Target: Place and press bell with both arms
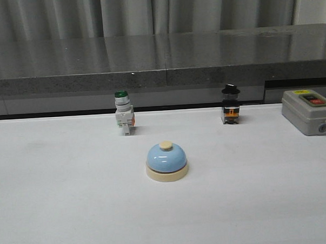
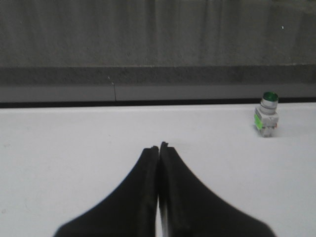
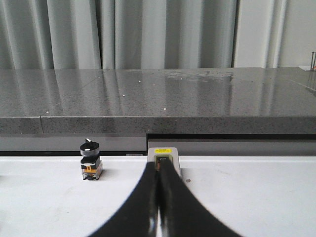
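The light-blue bell with cream base and cream knob stands upright on the white table, near its middle. Neither arm shows in the front view. In the left wrist view my left gripper is shut and empty, high over bare table. In the right wrist view my right gripper is shut and empty, its tips in line with the grey box. The bell shows in neither wrist view.
A green-capped white push-button switch stands behind the bell to the left. A black-capped selector switch stands behind right. A grey box with a red button sits at the far right. A grey stone ledge runs along the back.
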Action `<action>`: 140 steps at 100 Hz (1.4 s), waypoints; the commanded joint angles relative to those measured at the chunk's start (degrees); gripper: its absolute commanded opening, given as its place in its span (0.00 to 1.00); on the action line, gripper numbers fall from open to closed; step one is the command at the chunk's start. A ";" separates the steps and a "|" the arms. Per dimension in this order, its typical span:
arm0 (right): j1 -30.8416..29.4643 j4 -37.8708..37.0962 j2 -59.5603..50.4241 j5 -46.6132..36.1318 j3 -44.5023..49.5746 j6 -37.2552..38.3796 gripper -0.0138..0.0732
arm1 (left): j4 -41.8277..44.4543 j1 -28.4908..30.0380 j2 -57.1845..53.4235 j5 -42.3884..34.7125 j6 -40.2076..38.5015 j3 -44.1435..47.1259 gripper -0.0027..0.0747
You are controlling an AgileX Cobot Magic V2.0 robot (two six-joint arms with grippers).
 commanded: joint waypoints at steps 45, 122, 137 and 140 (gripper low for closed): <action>-0.24 -0.40 -1.02 -4.36 -0.81 -0.05 0.09 | 0.43 2.80 -15.92 -14.95 -0.60 11.81 0.01; -0.24 -0.40 -1.02 -4.36 -0.81 -0.05 0.09 | 0.43 3.60 -15.92 -17.93 -0.60 12.97 0.01; -0.24 -0.40 -1.02 -4.36 -0.81 -0.05 0.09 | 0.43 3.60 -15.92 -17.93 -0.60 12.97 0.01; -0.24 -0.40 -1.02 -4.36 -0.81 -0.05 0.09 | 0.43 3.60 -15.92 -17.93 -0.60 12.97 0.01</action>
